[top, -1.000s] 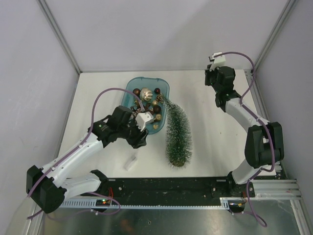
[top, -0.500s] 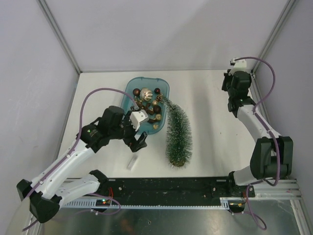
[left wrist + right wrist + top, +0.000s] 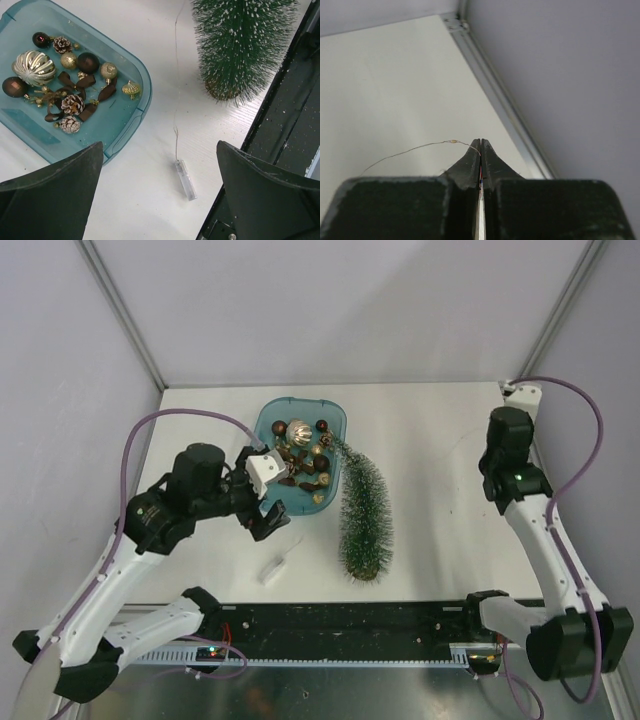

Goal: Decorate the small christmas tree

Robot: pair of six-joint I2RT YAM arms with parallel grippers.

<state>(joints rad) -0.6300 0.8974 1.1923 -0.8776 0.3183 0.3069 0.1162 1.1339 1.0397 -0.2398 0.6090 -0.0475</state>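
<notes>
With the small christmas tree [image 3: 365,515] lying on the counter [image 3: 440,460] beside the teal tray [image 3: 262,430], the right tool [image 3: 480,145] is clenching the thin wire [image 3: 410,150] while the released left tool [image 3: 160,150] is hovering over the battery pack [image 3: 185,179], so gentle tension is probably advisable.

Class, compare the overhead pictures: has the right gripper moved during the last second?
Yes. The right gripper, jaws shut on a thin wire, has swung rightward, away from the tree and toward the right edge of the table.

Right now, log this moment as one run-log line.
left end effector: open, empty | right end effector: shut on wire | small christmas tree: lying beside tray
</notes>
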